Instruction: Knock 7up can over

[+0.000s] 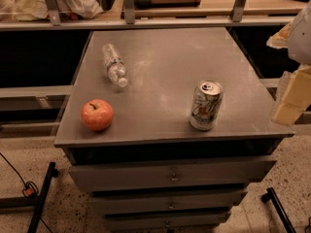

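As the 7up can [206,105] stands, the end effector [290,98] (grip unclear) hangs rightward, apart.

We see dim, warm light from above, leaving a soft sheen on the table [165,62]. The gripper [290,98] at the right edge shows pale.

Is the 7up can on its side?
No, the 7up can stands upright on the cabinet top; the gripper is at the view's right edge.
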Controlling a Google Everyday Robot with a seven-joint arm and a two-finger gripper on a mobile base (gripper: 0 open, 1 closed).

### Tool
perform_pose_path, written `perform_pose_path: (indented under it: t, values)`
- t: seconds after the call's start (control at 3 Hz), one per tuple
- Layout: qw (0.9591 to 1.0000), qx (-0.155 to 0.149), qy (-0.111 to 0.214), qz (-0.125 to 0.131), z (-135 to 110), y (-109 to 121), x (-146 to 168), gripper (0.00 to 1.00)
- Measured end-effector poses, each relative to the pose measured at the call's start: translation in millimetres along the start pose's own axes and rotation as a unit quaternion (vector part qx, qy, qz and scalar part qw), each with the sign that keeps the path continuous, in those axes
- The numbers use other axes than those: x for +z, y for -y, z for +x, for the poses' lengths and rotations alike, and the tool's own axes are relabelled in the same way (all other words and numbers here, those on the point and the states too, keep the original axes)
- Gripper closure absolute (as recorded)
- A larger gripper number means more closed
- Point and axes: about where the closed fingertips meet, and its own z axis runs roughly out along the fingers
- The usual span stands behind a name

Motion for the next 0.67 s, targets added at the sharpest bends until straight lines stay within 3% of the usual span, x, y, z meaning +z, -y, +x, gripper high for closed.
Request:
perform_pose_path:
  t: [0.33,0.67]
  values:
    - [1.0000,0.000,0.000,0.000,0.0,0.0,0.0,0.00]
    - [0.9988,0.018,0.046,-0.001,-2.0,1.2,8.0,0.00]
